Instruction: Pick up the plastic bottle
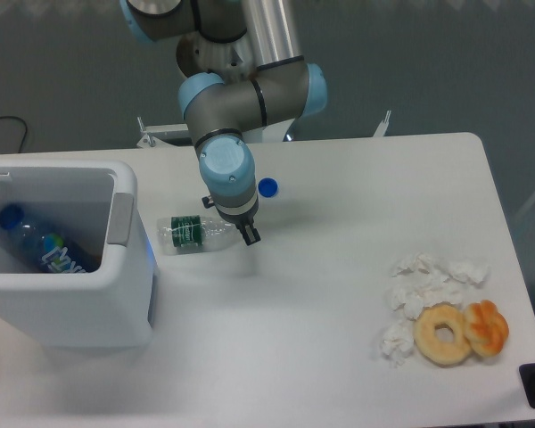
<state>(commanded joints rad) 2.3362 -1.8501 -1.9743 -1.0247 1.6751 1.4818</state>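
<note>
Lying on table (339, 294), plastic bottle (194, 233) just right of white bin (116, 267), not yet lifted. Gripper (247, 234) at bottle's neck end; jaw not fully shut, whether closing unclear, grip unclear. Lift remains.

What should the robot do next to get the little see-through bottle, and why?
Probably close the fingers and lift. The gripper sits low at the neck end of the plastic bottle, which lies on its side on the table beside the white bin. The fingers are not yet fully shut; whether they are already closing can't be told.
</note>
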